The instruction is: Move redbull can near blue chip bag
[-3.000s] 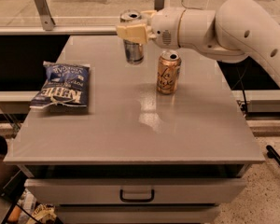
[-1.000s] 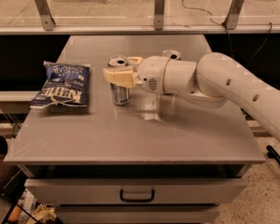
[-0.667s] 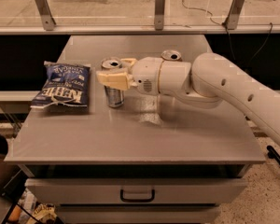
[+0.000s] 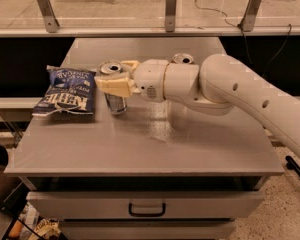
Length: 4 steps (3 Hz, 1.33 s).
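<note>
The redbull can [image 4: 115, 103] is a slim silver-and-blue can with a silver top, upright at the table's left-middle. My gripper [image 4: 113, 80] reaches in from the right on a white arm, and its cream fingers [image 4: 112, 86] are shut on the can's upper part. The can's base is at or just above the tabletop; I cannot tell which. The blue chip bag [image 4: 65, 91], flat and dark blue with white KETTLE lettering, lies just left of the can with a narrow gap between them.
The top of a second can [image 4: 182, 59] shows behind my arm at the back. The grey table [image 4: 155, 144] has a drawer [image 4: 146, 204] under its front edge. A rail with metal brackets [image 4: 170, 9] runs behind the table.
My gripper has carried the redbull can from the table's back middle leftward and toward the front, down to tabletop height beside the blue chip bag. The other can and the bag stayed put.
</note>
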Motion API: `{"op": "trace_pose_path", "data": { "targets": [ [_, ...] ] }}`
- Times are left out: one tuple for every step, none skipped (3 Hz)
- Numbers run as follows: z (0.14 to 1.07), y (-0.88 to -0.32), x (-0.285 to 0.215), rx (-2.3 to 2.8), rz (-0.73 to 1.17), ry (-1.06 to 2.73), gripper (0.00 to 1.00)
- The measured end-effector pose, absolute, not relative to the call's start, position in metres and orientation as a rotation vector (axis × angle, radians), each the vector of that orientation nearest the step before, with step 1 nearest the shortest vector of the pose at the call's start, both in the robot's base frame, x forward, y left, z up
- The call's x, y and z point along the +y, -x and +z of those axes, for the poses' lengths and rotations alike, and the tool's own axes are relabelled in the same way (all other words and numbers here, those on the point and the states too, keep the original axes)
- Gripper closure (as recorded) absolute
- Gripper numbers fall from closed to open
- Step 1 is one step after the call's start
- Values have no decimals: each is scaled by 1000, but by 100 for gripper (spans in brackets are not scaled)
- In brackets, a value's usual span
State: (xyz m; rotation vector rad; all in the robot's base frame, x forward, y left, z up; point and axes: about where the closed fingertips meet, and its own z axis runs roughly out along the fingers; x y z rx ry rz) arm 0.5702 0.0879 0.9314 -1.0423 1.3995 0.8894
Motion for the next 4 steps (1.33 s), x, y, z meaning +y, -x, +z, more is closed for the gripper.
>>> {"op": "trace_pose_path", "data": {
  "targets": [
    [931, -569, 90, 1385, 876, 1057, 100],
    [927, -571, 91, 1384, 869, 1061, 100],
    [919, -576, 90, 1406, 849, 1059, 100],
    [920, -575, 93, 1403, 852, 1062, 82]
  ]
}}
